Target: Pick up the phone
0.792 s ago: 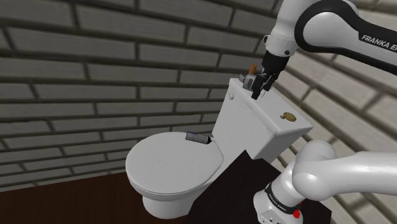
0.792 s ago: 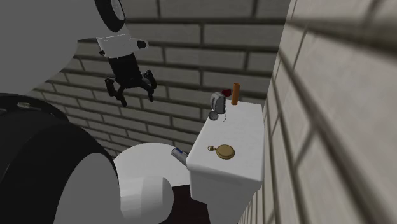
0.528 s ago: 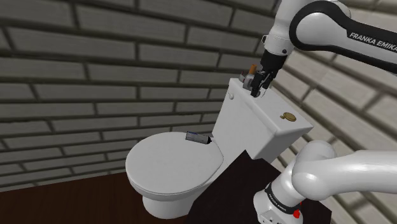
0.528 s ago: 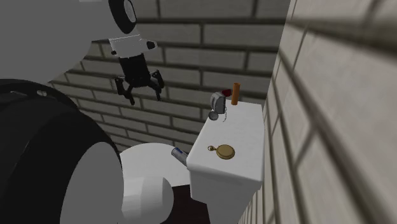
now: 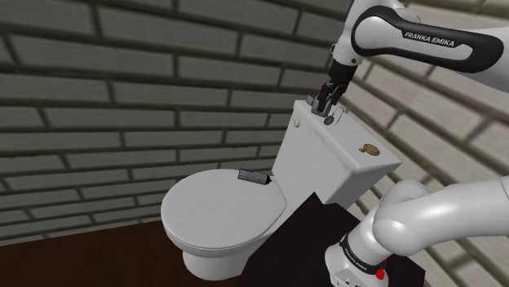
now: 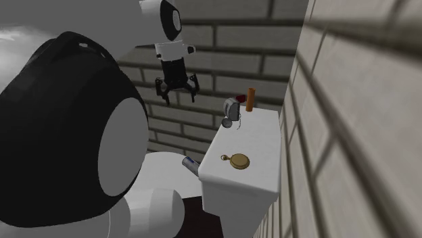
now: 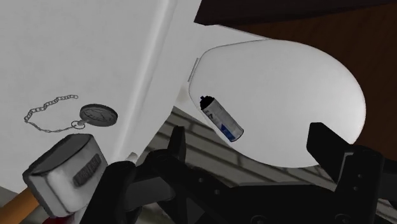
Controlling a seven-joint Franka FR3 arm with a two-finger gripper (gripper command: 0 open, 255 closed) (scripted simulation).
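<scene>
Where the flat white lid of the toilet tank [image 6: 260, 145] runs up to the grey brick wall [image 6: 203, 40], a grey, blocky phone [image 6: 232, 111] sits at the lid's far end, just beside an upright orange cylinder [image 6: 251, 99]. A round brass-coloured pocket watch [image 6: 238, 161] lies nearer along the same lid. The second exterior view shows the phone free, with nothing touching it. The wrist view brings it close [image 7: 63, 170], showing lettering on its face and a second, grey watch's thin chain spread over the lid. From the shoulder, the black two-finger gripper [image 5: 325, 104] overlaps that end of the tank, so whether it is over the phone or short of it cannot be told there. In the second exterior view the gripper [image 6: 179, 97] hangs in the air to that view's left of the phone, higher than the lid and apart from it. Its jaws stand apart and empty. Between the fingers [image 7: 175, 147] the wrist view looks down on a small grey and blue spray can [image 7: 221, 118] lying on the closed white toilet seat lid [image 7: 305, 83], well below them. The white arm [image 5: 408, 37] arches high over the tank, with the hand pointing down.
</scene>
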